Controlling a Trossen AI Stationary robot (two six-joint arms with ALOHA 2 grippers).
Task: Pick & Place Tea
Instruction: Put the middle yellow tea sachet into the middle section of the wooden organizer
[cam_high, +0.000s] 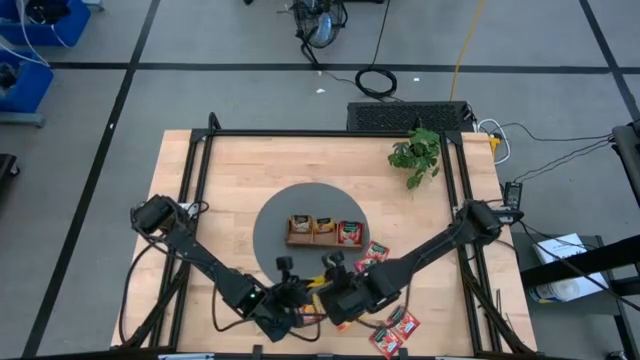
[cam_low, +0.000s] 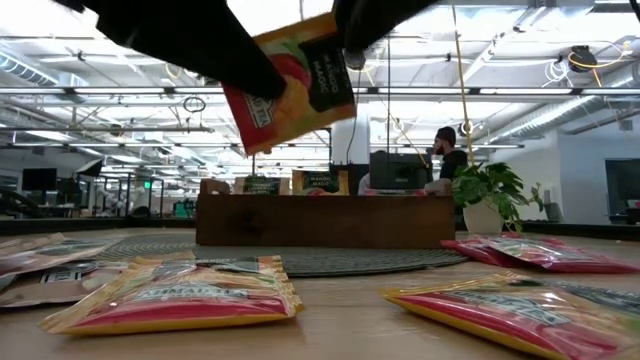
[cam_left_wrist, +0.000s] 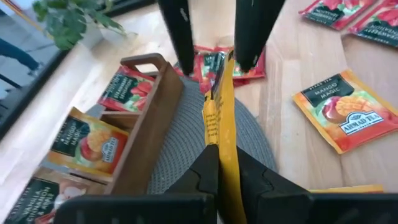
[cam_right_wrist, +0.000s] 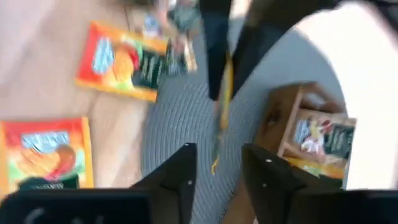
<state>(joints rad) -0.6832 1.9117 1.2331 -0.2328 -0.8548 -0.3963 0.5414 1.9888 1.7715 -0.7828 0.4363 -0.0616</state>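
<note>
An orange tea sachet (cam_low: 295, 80) hangs in the air above the near rim of the round grey mat (cam_high: 268, 235). My left gripper (cam_left_wrist: 224, 162) is shut on it. My right gripper (cam_left_wrist: 214, 62) is open, with one finger on each side of the sachet's other end. The right wrist view shows the sachet edge-on (cam_right_wrist: 221, 106) beyond that gripper's open fingers (cam_right_wrist: 217, 158). On the mat stands the brown wooden tray (cam_high: 325, 231), with a sachet upright in each of its three compartments. My left gripper pinches the sachet's near end (cam_left_wrist: 219, 146) between its two fingers, which slant down from the table's near left. The sachet stands on edge between them, tilted and lifted clear of the mat. My right gripper: I cannot tell whether a finger (cam_left_wrist: 249, 50) touches the sachet's far end.
Loose sachets lie on the wood around the mat: an orange one (cam_left_wrist: 345, 112), red ones (cam_high: 372, 255) to the tray's right and several (cam_high: 395, 330) by the near edge. A potted plant (cam_high: 415, 152) stands at the far right. A person (cam_low: 445, 150) stands beyond the table.
</note>
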